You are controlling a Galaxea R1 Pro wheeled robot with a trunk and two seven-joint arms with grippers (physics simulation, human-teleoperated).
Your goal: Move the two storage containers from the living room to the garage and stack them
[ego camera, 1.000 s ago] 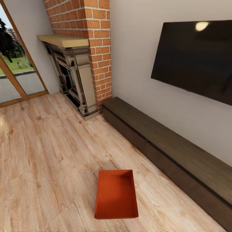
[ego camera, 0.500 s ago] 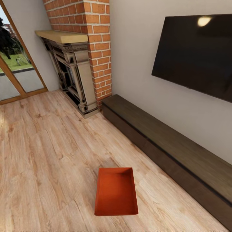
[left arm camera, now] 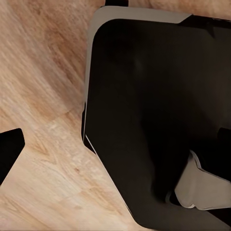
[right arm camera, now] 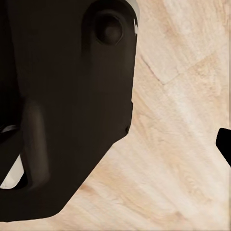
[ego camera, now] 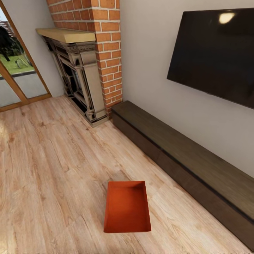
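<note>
One orange-red storage container (ego camera: 127, 207) sits open side up and empty on the light wood plank floor (ego camera: 53, 169) of the living room, low in the middle of the head view, a short way from the dark bench. In the left wrist view the robot's dark body (left arm camera: 154, 115) hangs over the planks, with a small dark tip (left arm camera: 9, 151) at each side edge. The right wrist view gives the same kind of sight: dark body (right arm camera: 67, 106) and a dark tip (right arm camera: 224, 142) at the edge. The left wrist view shows both fingers. The garage and its floor are out of view.
A brick chimney (ego camera: 106, 42) with a dark fireplace (ego camera: 79, 81) stands at the back. A long low dark bench (ego camera: 183, 158) runs along the right wall under a wall TV (ego camera: 215, 53). A glass door (ego camera: 17, 70) is at the far left. Bare planks surround the container.
The whole head view has shifted a little, so the fireplace, TV and container sit slightly higher in the picture. The container itself has not moved on the floor.
</note>
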